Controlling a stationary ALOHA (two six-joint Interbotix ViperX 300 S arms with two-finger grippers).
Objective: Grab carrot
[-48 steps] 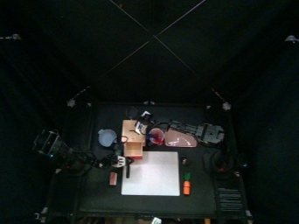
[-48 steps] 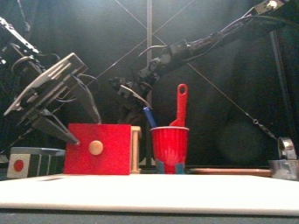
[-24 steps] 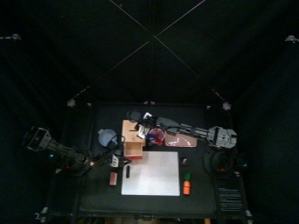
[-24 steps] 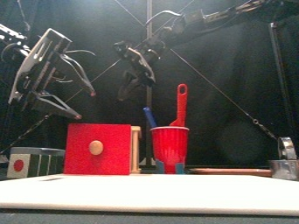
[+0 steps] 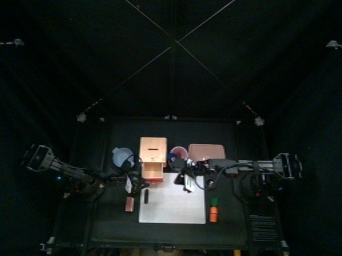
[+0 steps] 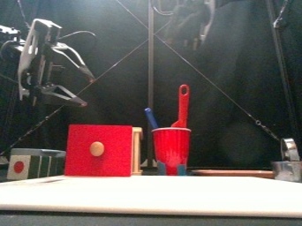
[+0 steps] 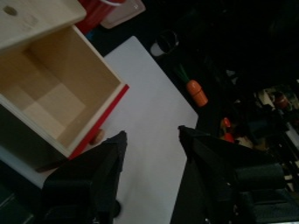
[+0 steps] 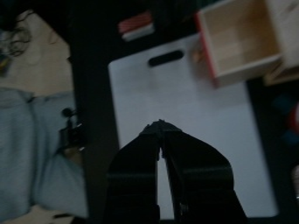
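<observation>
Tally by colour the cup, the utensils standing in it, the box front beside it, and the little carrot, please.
Red: 3 (cup, spatula, box front)
Blue: 1 (utensil handle in the cup)
Orange: 1 (carrot, with a green end)
Total: 5

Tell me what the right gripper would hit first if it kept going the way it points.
Probably the white sheet: the right gripper, fingers shut, points down at its middle. The carrot lies at the sheet's edge, off that line. Depth is unclear.
</observation>
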